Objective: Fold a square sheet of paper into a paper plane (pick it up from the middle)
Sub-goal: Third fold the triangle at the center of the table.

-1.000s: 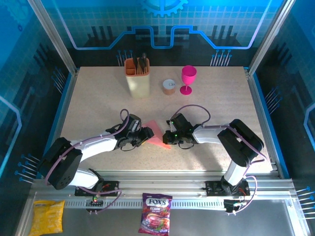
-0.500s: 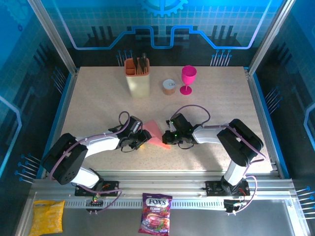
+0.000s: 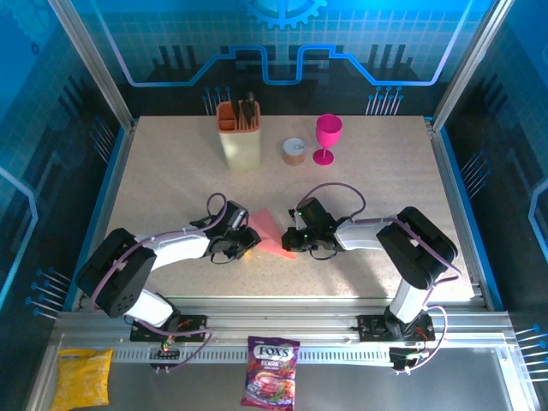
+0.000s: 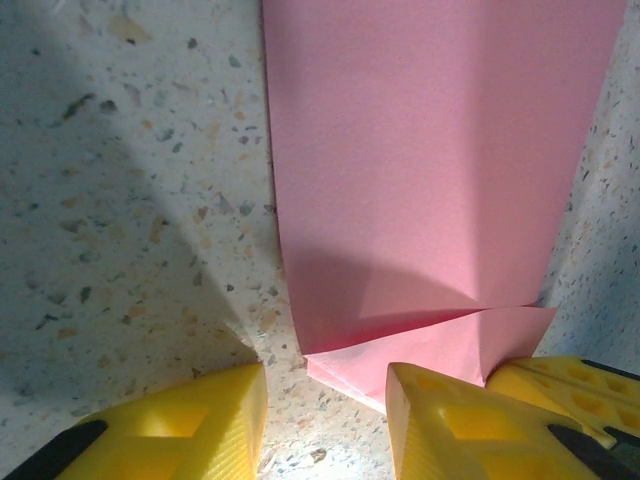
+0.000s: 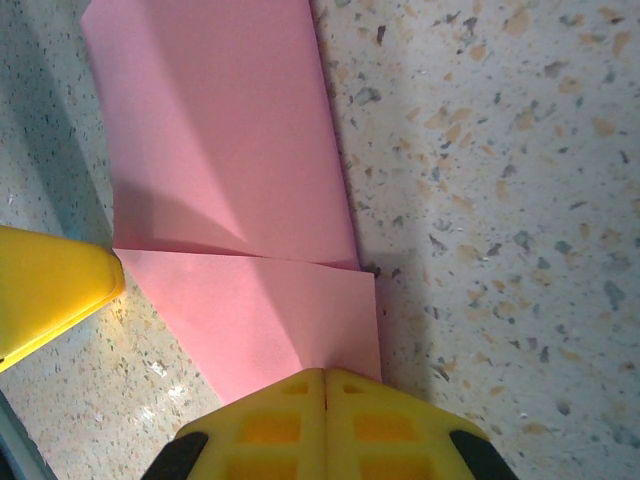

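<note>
The salmon-pink sheet of paper (image 3: 268,227) lies flat and partly folded on the speckled table between my two grippers. In the left wrist view the paper (image 4: 430,150) shows a folded flap with a crease near its lower edge. My left gripper (image 4: 325,400) is open at that edge, with bare table in the gap and its right finger over the paper's corner. My right gripper (image 5: 325,378) is shut, its joined tips resting on the paper (image 5: 220,150) at its near edge. From above, the left gripper (image 3: 250,235) and the right gripper (image 3: 294,240) flank the sheet.
At the back of the table stand an orange holder with utensils (image 3: 240,133), a small tape roll (image 3: 294,151) and a magenta goblet (image 3: 327,137). A candy bag (image 3: 271,372) and a yellow packet (image 3: 83,377) lie in front of the rail.
My left arm has shifted slightly, its gripper easing a little left at the paper's edge. The paper and the right gripper have stayed in place.
</note>
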Controlling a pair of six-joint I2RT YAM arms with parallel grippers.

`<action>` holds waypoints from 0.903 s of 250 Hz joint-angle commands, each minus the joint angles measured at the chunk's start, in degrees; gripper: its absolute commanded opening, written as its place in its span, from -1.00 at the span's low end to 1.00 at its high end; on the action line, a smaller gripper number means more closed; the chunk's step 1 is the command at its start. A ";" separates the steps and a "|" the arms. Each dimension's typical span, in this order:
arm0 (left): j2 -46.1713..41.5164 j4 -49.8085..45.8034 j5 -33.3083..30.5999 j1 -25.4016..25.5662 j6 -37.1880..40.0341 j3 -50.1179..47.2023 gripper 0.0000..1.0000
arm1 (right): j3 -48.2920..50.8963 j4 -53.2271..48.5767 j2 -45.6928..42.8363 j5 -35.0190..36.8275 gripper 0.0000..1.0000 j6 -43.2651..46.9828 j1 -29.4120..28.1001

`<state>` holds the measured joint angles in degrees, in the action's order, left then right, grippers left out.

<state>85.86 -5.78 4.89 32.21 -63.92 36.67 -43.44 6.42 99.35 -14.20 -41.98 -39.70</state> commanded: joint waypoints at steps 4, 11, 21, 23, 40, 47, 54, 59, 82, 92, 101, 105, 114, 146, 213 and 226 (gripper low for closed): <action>1.21 2.86 -1.07 -0.92 2.02 2.76 -0.25 | 1.97 -3.01 2.44 0.60 -1.00 -0.21 -0.03; 1.23 2.88 -1.02 -1.01 2.04 2.80 -0.27 | 2.05 -2.94 2.51 0.60 -1.00 -0.23 -0.02; 1.19 2.75 -1.13 -0.96 2.15 3.01 -0.26 | 2.15 -2.82 2.58 0.60 -1.00 -0.31 -0.02; 1.18 2.72 -1.11 -0.99 2.14 3.07 -0.26 | 2.20 -2.81 2.55 0.65 -1.00 -0.30 -0.02; 1.32 2.73 -1.11 -1.08 2.22 3.24 -0.26 | 2.36 -2.66 2.65 0.56 -1.00 -0.30 -0.02; 1.38 2.76 -1.16 -1.09 2.20 3.25 -0.26 | 2.35 -2.59 2.69 0.58 -1.00 -0.30 -0.02; 1.47 2.78 -1.07 -1.09 2.27 3.39 -0.27 | 2.32 -2.49 2.70 0.49 -1.00 -0.38 0.02; 1.48 2.72 -1.17 -1.09 2.22 3.45 -0.27 | 2.42 -2.46 2.69 0.52 -1.00 -0.35 -0.02; 1.54 2.74 -1.02 -1.06 2.22 3.55 -0.27 | 2.42 -2.37 2.87 0.43 -1.00 -0.31 -0.02; 1.52 2.69 -1.08 -1.05 2.22 3.43 -0.27 | 2.42 -2.29 2.95 0.41 -1.00 -0.29 -0.02; 1.50 2.69 -1.02 -1.05 2.21 3.35 -0.28 | 2.48 -2.23 2.98 0.40 -1.00 -0.30 -0.07; 1.42 2.69 -1.04 -1.09 2.22 3.20 -0.28 | 2.53 -2.20 3.04 0.38 -1.00 -0.32 -0.03; 1.15 2.71 -1.05 -1.09 2.23 2.89 -0.29 | 2.40 -2.22 3.17 0.40 -1.00 -0.30 -0.02; 0.12 3.14 -1.06 -1.07 1.87 0.77 -0.40 | 2.43 -2.24 3.22 0.34 -1.00 -0.27 -0.02; -0.81 4.32 -1.11 -1.09 1.31 -2.92 -0.50 | 2.31 -2.15 3.50 0.30 -1.00 -0.30 -0.02; -0.75 4.51 -1.11 -1.09 1.17 -3.26 -0.48 | 2.33 -2.20 3.48 0.28 -1.00 -0.30 -0.02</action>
<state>86.19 -1.93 4.29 31.48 -62.89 34.83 -43.07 8.93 100.18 -15.29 -42.00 -39.70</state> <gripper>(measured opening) 0.256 0.061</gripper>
